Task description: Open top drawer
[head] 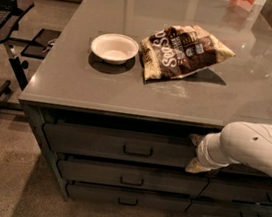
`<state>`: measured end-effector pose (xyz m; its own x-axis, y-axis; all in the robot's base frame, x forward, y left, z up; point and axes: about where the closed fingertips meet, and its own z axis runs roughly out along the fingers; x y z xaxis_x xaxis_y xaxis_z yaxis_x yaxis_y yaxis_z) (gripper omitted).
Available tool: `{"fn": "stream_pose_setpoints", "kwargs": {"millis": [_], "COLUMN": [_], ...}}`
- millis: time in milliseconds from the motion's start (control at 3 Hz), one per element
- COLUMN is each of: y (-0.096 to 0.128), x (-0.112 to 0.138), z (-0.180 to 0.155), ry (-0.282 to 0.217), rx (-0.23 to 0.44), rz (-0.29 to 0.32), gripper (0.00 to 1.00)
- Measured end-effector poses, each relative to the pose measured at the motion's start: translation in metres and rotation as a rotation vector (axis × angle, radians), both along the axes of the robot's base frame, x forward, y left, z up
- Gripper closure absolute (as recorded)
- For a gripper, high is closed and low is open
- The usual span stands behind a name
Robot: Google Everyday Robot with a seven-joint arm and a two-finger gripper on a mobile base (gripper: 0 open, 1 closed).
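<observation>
Camera view: 1 view, looking down at the front corner of a grey counter [104,86] with drawers under it.
Top drawer [86,141]: the uppermost and widest of 3 dark grey fronts, directly below the counter's front edge, with a dark shadowed gap above its upper rim.
Pull [137,151]: a small rectangular loop at the centre of the top drawer's front, with nothing touching it.
Gripper [194,152]: at the right end of the top drawer's front, well to the right of the pull and level with the front. It is spread; whether it touches the front cannot be told.
Arm [251,147]: a white rounded shell entering from the right edge, just under the counter's overhang.
Lower drawers: a middle drawer [92,171] and a bottom drawer [93,193], each shallower, each with a like pull.
Counter top: a white bowl [114,48] stands upright left of centre; a brown snack bag [184,50] lies flat just beside it on the right.
Left edge: a dark stand [0,15] on the floor, apart from the counter.
</observation>
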<state>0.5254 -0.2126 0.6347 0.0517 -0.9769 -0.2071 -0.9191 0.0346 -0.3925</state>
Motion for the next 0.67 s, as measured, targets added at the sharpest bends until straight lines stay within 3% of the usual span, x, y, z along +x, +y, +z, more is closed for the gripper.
{"fn": "stream_pose_setpoints", "kwargs": {"millis": [333, 667], "y": [0.0172, 0.0172], "x": [-0.0007, -0.0012], "z": [-0.0161, -0.0113], "ry": [0.026, 0.026], "rx": [0.112, 0.112], "rz": [0.018, 0.018], "gripper": [0.16, 0.39]}}
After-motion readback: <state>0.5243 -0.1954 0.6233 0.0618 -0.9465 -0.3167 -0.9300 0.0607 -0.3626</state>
